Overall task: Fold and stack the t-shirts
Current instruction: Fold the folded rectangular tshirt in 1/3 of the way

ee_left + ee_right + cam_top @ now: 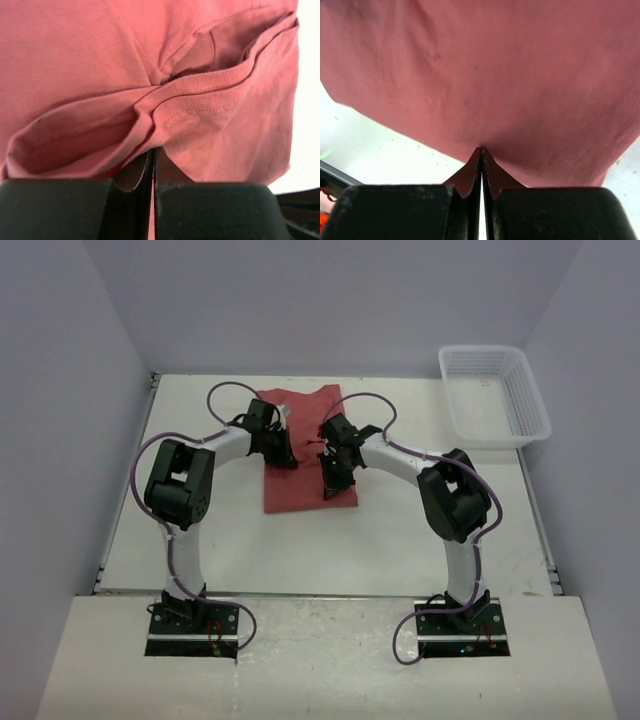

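Note:
A brick-red t-shirt (305,495) lies partly folded in the middle of the white table. My left gripper (283,458) is over its left side, with its jaws shut on a bunched fold with a stitched hem. This shows in the left wrist view (153,152), where the cloth (75,60) fills the frame. My right gripper (330,490) is over the shirt's right part. Its jaws are shut with their tips over the near edge of the cloth (495,65), as seen in the right wrist view (481,150).
A white plastic mesh basket (495,395) stands at the back right corner of the table. Bare white table (180,540) lies to the left, right and front of the shirt. Grey walls close in the back and sides.

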